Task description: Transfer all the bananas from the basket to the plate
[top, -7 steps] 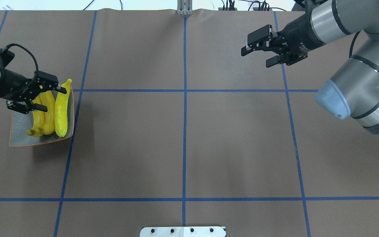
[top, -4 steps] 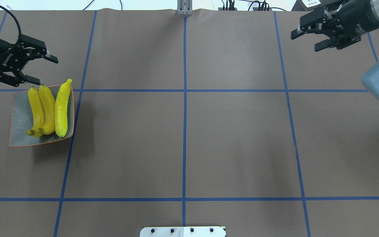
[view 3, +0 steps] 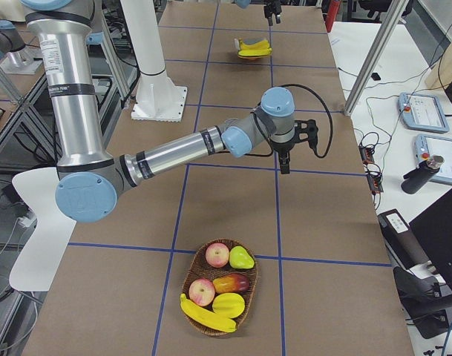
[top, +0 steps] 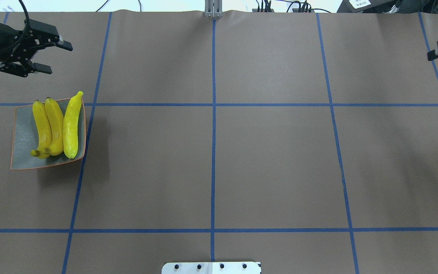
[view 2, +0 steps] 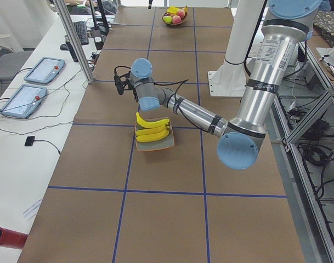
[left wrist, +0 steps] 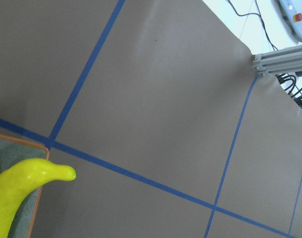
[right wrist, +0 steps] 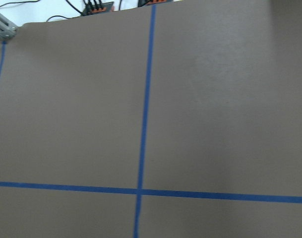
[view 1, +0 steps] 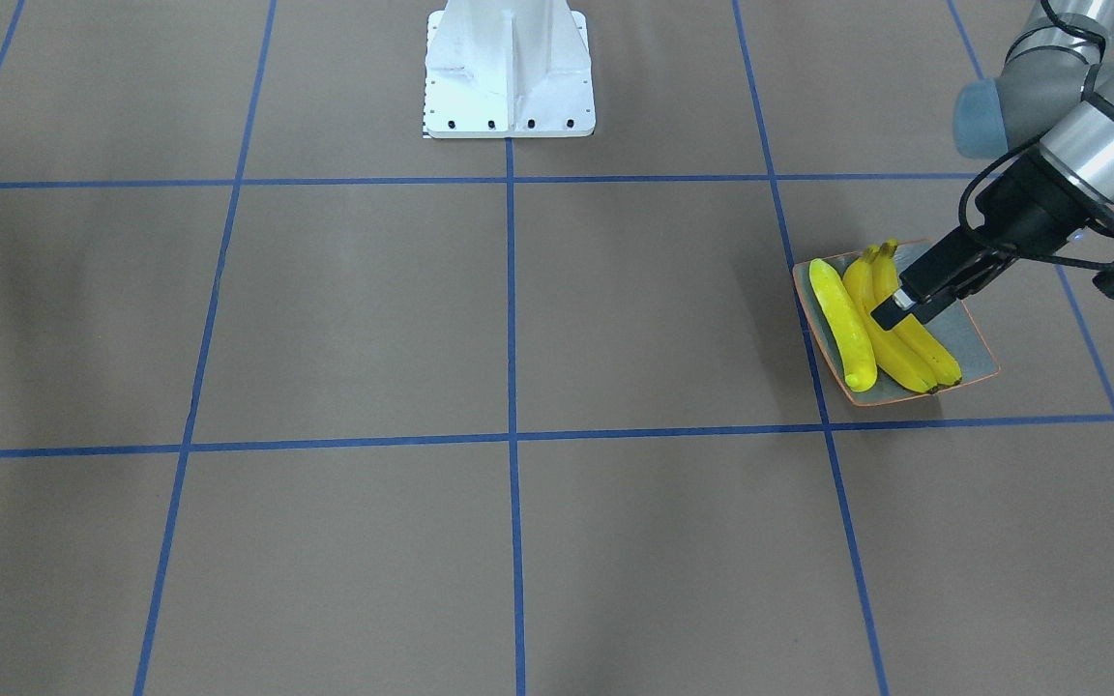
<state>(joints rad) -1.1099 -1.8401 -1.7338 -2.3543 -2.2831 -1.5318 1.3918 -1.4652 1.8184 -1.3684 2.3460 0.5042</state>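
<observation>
On the table [top: 242,160], at my left end, the plate [top: 23,154] carries three bananas [top: 49,125] side by side, their long axes running from my side toward the far edge. The paler banana [top: 70,125] lies nearest the table's middle. Its tip points away from me and reaches past the plate's far corner. My left wrist view shows just that tip and corner.

My left tool [top: 58,59] hangs beyond the plate, fingers spread with nothing between them, though the front-facing view lays it over the fruit.

The right-end view best shows the basket [view 3: 187,280], where a fourth banana [view 3: 207,315] lies along the near rim beside other fruit, its long axis the same way. My right tool [view 3: 283,163] points down over the table, apart from the basket. The overhead frame cuts it off, but it is open.

A white label [top: 359,3] at the far edge is too small to read.
</observation>
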